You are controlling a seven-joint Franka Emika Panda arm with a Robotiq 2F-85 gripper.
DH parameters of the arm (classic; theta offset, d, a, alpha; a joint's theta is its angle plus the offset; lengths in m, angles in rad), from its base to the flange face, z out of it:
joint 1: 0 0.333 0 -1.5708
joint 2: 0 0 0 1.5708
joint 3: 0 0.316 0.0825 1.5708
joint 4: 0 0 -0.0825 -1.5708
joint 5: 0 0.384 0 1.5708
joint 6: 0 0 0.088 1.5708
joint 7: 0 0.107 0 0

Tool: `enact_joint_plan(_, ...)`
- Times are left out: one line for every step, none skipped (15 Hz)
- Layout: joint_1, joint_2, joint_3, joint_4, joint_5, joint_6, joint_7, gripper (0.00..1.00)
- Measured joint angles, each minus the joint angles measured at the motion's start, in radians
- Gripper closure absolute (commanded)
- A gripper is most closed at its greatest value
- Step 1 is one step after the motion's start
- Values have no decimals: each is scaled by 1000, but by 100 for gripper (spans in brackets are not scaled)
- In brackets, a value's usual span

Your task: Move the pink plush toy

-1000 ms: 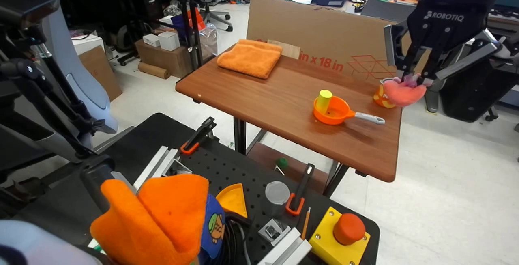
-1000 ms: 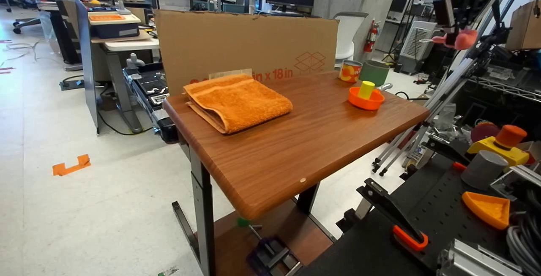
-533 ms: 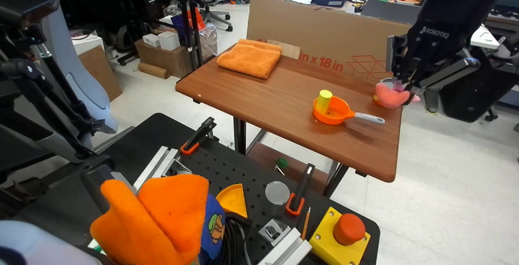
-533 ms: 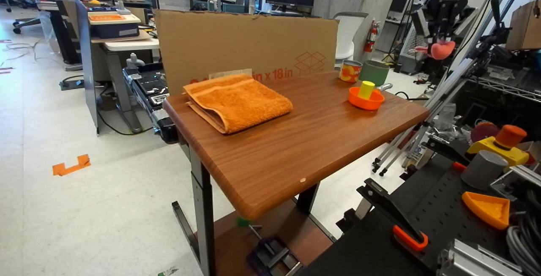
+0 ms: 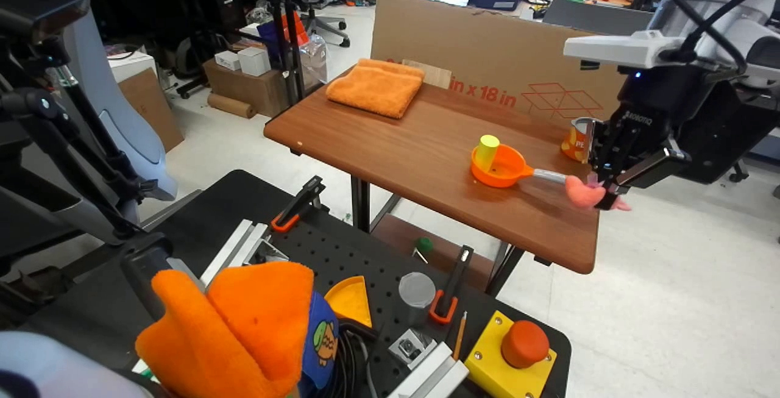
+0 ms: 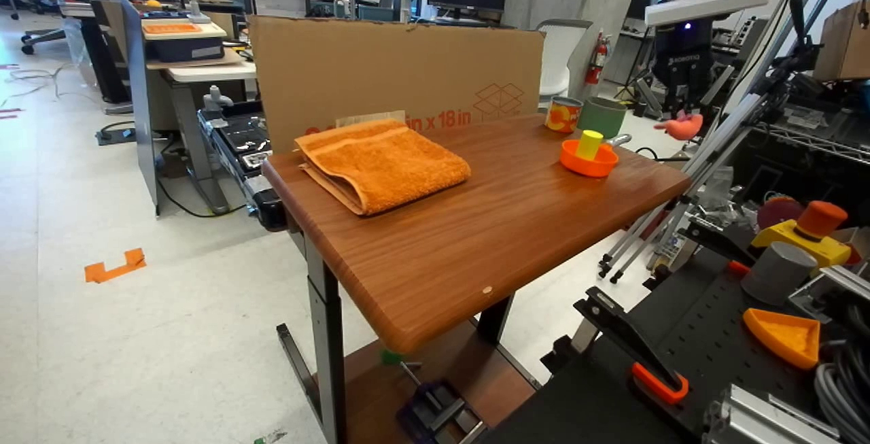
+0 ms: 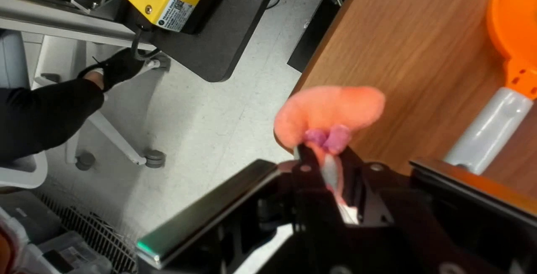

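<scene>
1. Wrist view: the pincer (image 7: pixel 324 153) is drawn almost together, its fingers (image 7: pixel 351 163) pinching the pink plush toy (image 7: pixel 331 106) just behind the purple tufts (image 7: pixel 337 139); the rounded body projects beyond them.
2. Both exterior views: the toy hangs in the air at the end of the table (image 5: pixel 420 142). From the wrist, its outline straddles the edge, part against wood, part against floor (image 7: pixel 201 118).
3. Step (judged): transport, with no destination named. Grip force is best held even; the soft, lopsided body would likely sag or twist under abrupt turns.
4. Placement: before any lowering, the whole toy should be brought inward past the edge; let go here, it might well fall to the floor.
5. Clearance: the path should pass above the grey handle (image 5: pixel 550 175) of the orange frying pan (image 5: pixel 501 182), in which a yellow-green cylinder (image 5: pixel 486 153) stands, and well away from the fruit-labelled can (image 5: pixel 573 142).
6. Release: lower until plush meets wood, part the fingers slowly, then withdraw straight up, lest the pointed end (image 5: pixel 621 204), on the fingers' far side, snag.
</scene>
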Motion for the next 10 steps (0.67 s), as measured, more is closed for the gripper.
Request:
enact_joint_plan(1,31,-3,23,0,-7,24,94)
enact_joint_plan(2,59,-8,45,0,-13,47,94)
enact_joint_plan(3,86,-13,65,0,-29,68,94)
enact_joint_plan(3,109,-16,85,0,-46,81,94)
enact_joint_plan(3,130,-18,103,0,-60,86,94)
enact_joint_plan(3,148,-19,120,0,-76,87,94)
enact_joint_plan(3,162,-19,134,-1,-89,87,94)
enact_joint_plan(5,175,-19,145,-2,-93,85,94)
enact_joint_plan(7,186,-19,154,-4,-95,84,94)
enact_joint_plan(10,195,-19,161,-10,-95,84,94)
